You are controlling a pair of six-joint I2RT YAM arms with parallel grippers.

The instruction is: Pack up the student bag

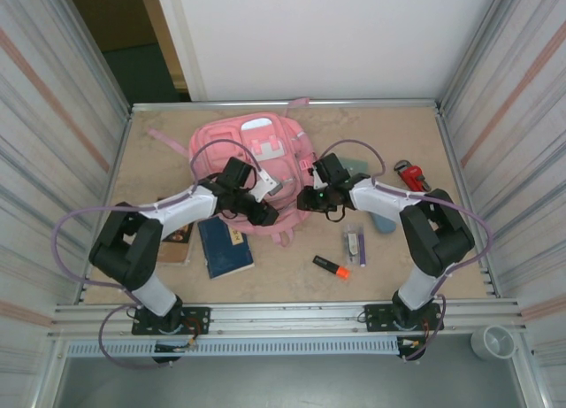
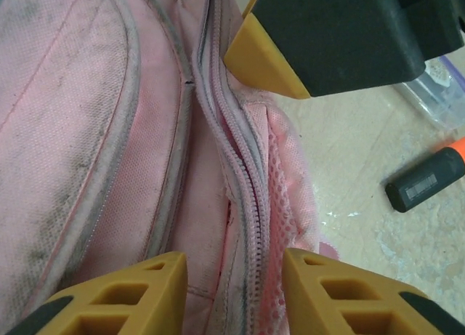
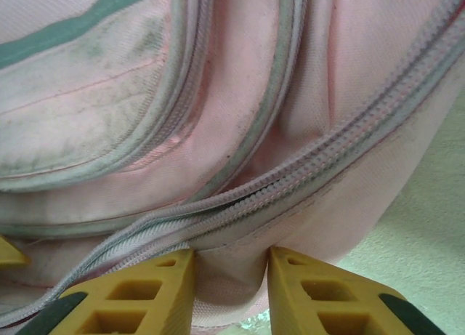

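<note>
The bag (image 1: pixel 252 138) lies flat on the surface (image 1: pixel 292 280), under both end effectors, which face each other tip to tip at its near edge.

The left end effector (image 2: pixel 232 266) hangs just over the pink fabric with its jaws apart. The zip (image 2: pixel 243 168) runs up through the gap between its two yellow fingers (image 2: pixel 145 295), and neither finger visibly presses on it. To its left sits a grubby pocket (image 2: pixel 65 131) edged with grey piping. To its right a strip of pink mesh (image 2: pixel 287 175) borders the zip.

The right end effector (image 3: pixel 231 266) pinches the bag. A fold of fabric just below a zip seam (image 3: pixel 327 160) fills the narrow gap and touches both fingers. Ahead of its tips and to the left, a soiled panel carries a teal stripe (image 3: pixel 73 37). In the left wrist view this end effector shows close ahead as a black body with one yellow tip.

Right of the left end effector, on bare surface, lies a black-and-orange highlighter (image 2: pixel 427 176), with a clear case (image 2: pixel 443 95) beyond it. In the top view a blue book (image 1: pixel 225 247) rests behind the left end effector, toward the arm bases and just beside the bag's edge. A red wrench (image 1: pixel 411 174) lies well apart on the outer side of the right end effector.
</note>
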